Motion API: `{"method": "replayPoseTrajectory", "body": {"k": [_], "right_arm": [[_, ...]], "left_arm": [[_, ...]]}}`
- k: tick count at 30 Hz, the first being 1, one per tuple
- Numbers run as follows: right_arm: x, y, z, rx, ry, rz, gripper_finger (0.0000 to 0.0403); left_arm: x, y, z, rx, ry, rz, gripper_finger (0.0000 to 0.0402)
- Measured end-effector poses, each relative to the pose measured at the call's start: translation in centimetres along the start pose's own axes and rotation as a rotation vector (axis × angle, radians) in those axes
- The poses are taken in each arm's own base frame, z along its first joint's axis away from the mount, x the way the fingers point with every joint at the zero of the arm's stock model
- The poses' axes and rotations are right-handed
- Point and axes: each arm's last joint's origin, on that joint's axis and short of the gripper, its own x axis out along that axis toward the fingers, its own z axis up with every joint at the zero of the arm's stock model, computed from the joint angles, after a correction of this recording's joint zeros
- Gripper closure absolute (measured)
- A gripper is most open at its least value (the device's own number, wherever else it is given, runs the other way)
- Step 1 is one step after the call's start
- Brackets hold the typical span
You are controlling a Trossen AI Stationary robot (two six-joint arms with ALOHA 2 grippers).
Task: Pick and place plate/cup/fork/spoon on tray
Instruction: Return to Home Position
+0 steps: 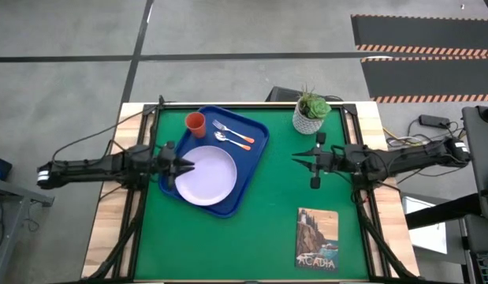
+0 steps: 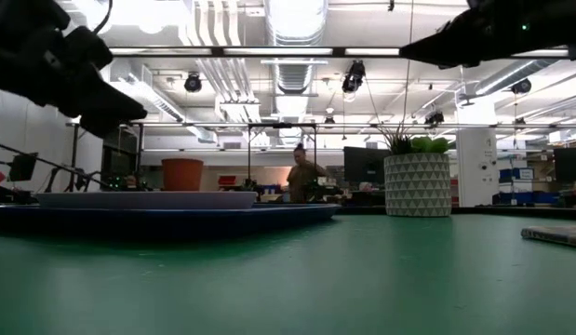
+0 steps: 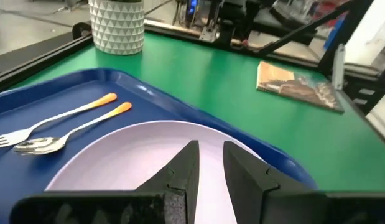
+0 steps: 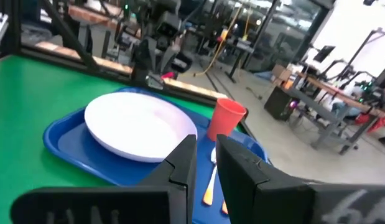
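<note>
On the large rectangular blue plastic tray [image 1: 255, 150]: one round pale lavender-white plastic plate [image 1: 206, 175], one small orange-red plastic cup [image 1: 195, 122], one orange-handled metal fork [image 1: 232, 131], one orange-handled metal spoon [image 1: 234, 141]. Left hand [image 1: 186, 166] (fingers nearly together, holding nothing) hovers at the plate's edge. Right hand [image 1: 298, 158], likewise, hangs over the green counter [image 1: 267, 221].

The tray [image 1: 255, 154], under and ahead of the left jaws, looks like smooth blue plastic with a soft sheen along its raised rim. On it, the plate [image 1: 208, 175] just past those jaws is pale, smooth plastic, faintly glossy. The cup [image 4: 227, 118], beyond the right jaws, is matt orange-red plastic. The fork [image 3: 52, 121] and spoon [image 3: 68, 134], off to one side of the left jaws, have bright polished metal heads and orange handles, probably plastic. The desk [image 1: 275, 229] is covered in a flat, matt green mat, edged with pale bare wood. The jaws themselves are dull black, likely plastic.
</note>
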Motion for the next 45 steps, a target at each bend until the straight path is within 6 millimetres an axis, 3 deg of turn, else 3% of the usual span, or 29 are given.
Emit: {"method": "replayPoseTrajectory", "body": {"k": [7,15,24,37,45], "right_arm": [[-2.5,-0.2,-1.0,-0.007,-0.103,-0.041,0.0351],[-6.3,-1.2,-0.8,0.028,-0.276,-0.124,0.0351],[-8.3,-1.3,-2.0,0.044,-0.304,-0.156,0.0351],[-7.6,0.0,-5.4,0.031,-0.295,-0.162,0.0351],[-7.7,0.0,-5.2,0.047,-0.318,-0.159,0.0351]], "left_arm": [[-0.2,0.3,-2.1,-0.030,-0.039,-0.023,0.0343],[-0.3,0.3,-2.0,0.011,-0.112,-0.035,0.0343],[0.0,0.5,-2.4,0.001,-0.075,0.017,0.0343],[0.8,0.8,-3.1,0.000,0.014,0.069,0.0343],[1.3,0.8,-3.3,-0.003,0.036,0.080,0.0343]]}}
